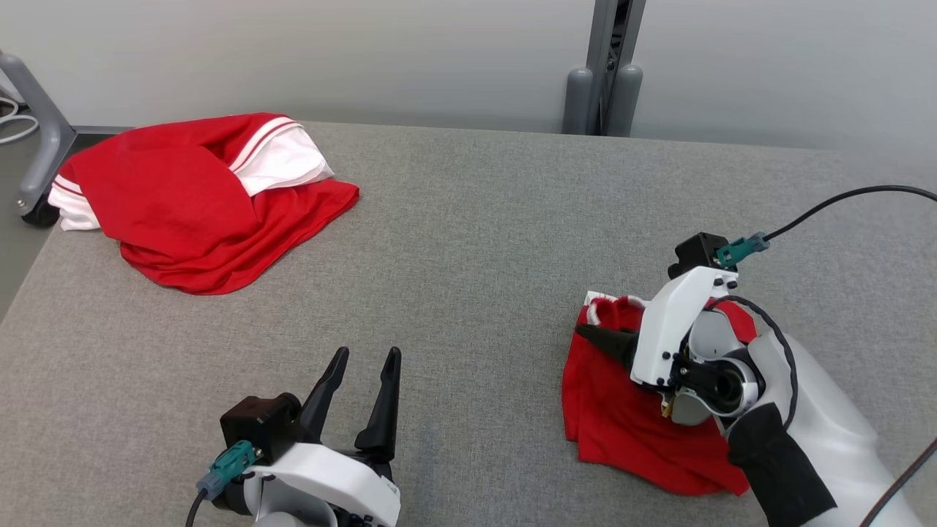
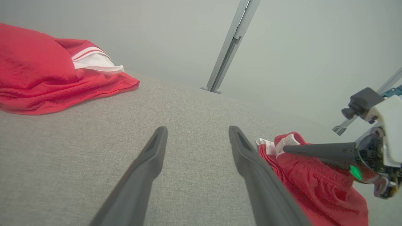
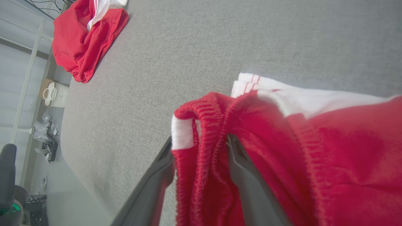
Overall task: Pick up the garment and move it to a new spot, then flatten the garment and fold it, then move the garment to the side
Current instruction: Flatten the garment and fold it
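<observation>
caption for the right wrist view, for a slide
Right fingers straddle the waistband of the near red garment on a grey table, second red garment beyond

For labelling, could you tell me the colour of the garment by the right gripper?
Red garment, white trim; right wrist view best.

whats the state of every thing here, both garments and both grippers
small red garment: compact rumpled bundle on the table, near right
red and white garment: loose heap at the far left corner, no gripper near it
left gripper: open, holding nothing, over bare table
right gripper: jaws apart, a waistband fold of the small red garment between its fingers
</observation>
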Tool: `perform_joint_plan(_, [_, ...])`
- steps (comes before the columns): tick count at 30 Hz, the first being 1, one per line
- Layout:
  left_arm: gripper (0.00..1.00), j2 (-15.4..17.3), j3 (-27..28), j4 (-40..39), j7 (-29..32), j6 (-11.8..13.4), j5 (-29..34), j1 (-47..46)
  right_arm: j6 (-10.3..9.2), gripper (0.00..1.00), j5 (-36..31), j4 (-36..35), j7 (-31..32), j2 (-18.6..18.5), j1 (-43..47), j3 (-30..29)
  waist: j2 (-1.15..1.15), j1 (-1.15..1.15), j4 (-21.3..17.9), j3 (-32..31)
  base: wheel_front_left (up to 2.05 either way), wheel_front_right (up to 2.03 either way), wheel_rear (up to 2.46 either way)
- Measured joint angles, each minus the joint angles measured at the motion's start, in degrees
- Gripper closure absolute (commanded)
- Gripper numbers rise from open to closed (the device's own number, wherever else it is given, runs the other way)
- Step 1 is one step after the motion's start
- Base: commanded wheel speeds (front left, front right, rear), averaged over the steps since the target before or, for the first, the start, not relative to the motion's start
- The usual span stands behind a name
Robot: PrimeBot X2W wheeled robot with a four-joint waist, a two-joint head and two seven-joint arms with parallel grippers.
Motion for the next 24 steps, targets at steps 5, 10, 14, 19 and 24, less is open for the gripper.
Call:
perform_joint_plan(5, [0.0,0.0,0.4,0.2,0.0,0.1,-0.1,0.5,0.0,0.0,1.2,5.0,-1.2,0.0,-3.7,2.4,0.0,0.0,-0.4,-0.7,0.0,0.0,0.0])
perform_joint_plan(10, [0.0,0.0,0.5,0.0,0.0,0.2,-0.1,0.8,0.0,0.0,2.2,6.9,-0.9,0.0,-5.6,4.2,0.0,0.0,-1.6,-1.6,0.0,0.0,0.0])
perform_joint_plan(14, [0.0,0.2,0.7,-0.3,0.0,0.6,-0.1,1.3,0.0,0.0,3.2,6.3,-0.4,0.0,-7.0,5.7,0.0,0.0,-3.1,-2.5,0.0,0.0,0.0])
perform_joint_plan(19, [0.0,0.5,0.9,-1.1,-0.1,0.9,-0.1,1.8,0.0,0.0,2.5,4.5,-1.2,0.0,-8.1,3.3,0.0,0.0,-5.1,-3.4,0.0,0.0,0.0])
perform_joint_plan(24, [0.0,0.7,0.9,-2.0,-0.1,1.4,0.0,2.3,0.0,0.0,-2.7,-0.4,-5.1,-2.2,-7.1,-2.1,0.0,0.0,-6.7,-4.0,0.0,0.0,0.0])
